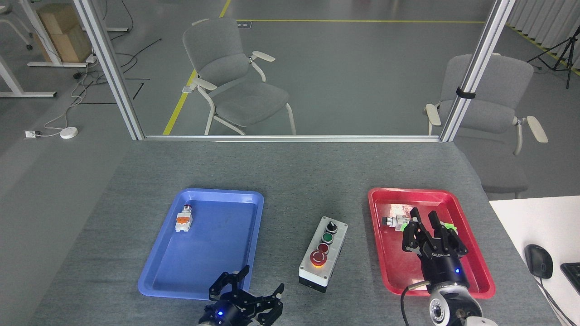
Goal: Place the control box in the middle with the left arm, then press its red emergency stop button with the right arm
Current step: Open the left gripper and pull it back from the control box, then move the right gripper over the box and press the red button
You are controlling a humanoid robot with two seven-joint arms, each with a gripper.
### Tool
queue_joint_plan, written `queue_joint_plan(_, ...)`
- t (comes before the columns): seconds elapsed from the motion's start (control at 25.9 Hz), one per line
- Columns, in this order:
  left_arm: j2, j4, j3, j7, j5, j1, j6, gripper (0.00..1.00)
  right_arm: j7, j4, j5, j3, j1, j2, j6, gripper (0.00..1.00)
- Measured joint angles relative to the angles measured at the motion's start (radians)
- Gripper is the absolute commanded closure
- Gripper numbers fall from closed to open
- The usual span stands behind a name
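Grey felt table (294, 172). Blue tray (158, 283) at left; left gripper (247, 294) beside it, jaws spread, empty. Control box (323, 252) on the middle cloth between trays. Right gripper (430, 233) over red tray (476, 267), fingers nearly together, holding nothing.

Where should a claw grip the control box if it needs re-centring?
Grip the control box across its long grey side walls at the near end, from above and the left. The buttons fill its top, and the open left claw is nearest.
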Motion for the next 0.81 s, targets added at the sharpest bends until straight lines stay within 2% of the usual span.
queue_joint_plan(0.19, 0.007, -0.05, 0.24, 0.01, 0.048, 0.022, -0.042, 0.02, -0.006, 0.001, 0.0, 0.008, -0.001, -0.003, -0.01, 1.0)
queue_joint_plan(0.43, 0.004, -0.05, 0.43, 0.014, 0.068, -0.01, -0.047, 0.02, 0.002, 0.002, 0.004, 0.089, -0.026, -0.003, -0.063, 1.0)
queue_joint_plan(0.58, 0.003, -0.016, 0.488, 0.014, 0.093, -0.06, -0.04, 0.01, 0.004, 0.021, 0.004, 0.202, -0.076, 0.004, -0.071, 1.0)
queue_joint_plan(0.81, 0.003, 0.01, 0.512, 0.041, 0.127, -0.093, -0.022, 0.01, 0.011, 0.128, 0.003, 0.414, -0.144, 0.03, -0.078, 1.0)
